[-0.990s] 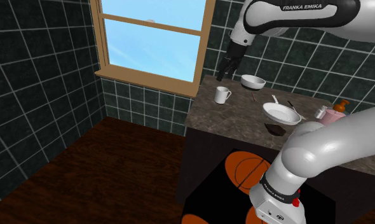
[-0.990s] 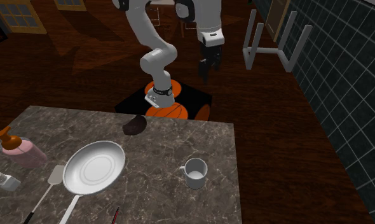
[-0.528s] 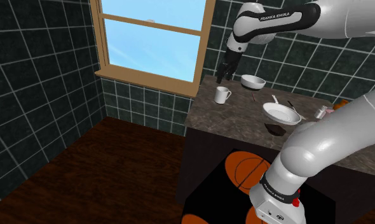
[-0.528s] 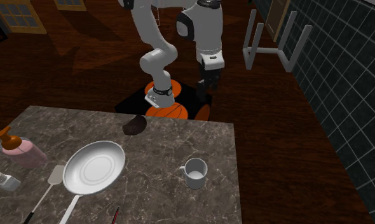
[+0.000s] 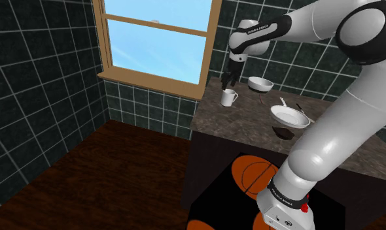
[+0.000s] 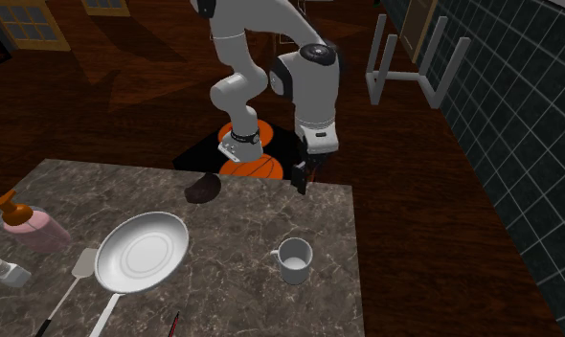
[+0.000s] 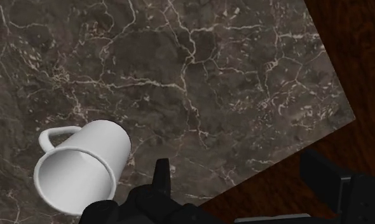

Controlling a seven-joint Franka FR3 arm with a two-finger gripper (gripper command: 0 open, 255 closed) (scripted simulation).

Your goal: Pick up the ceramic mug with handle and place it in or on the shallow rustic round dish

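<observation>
Mug (image 6: 295, 260): white, upright, set near a corner of the tabletop (image 6: 223, 225).
Dish (image 5: 260, 83): white, set at the tabletop's wall edge, near the mug.
Pincer (image 6: 301, 182): fingers spread apart, nothing held; poised above the tabletop beside the mug, apart from it.
Writing: "FRANKA EMIKA" is read on the arm (image 5: 260, 28).

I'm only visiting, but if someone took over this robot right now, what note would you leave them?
Gripper: open, empty, above the counter near the mug, not touching it.
Mug: upright on the counter, beside the fingers, not between them.
Dish: on the counter, right of the mug in the shoulder view.
Done: nothing grasped yet.
Left: grasp the mug, lift it, set it in the dish.
</observation>
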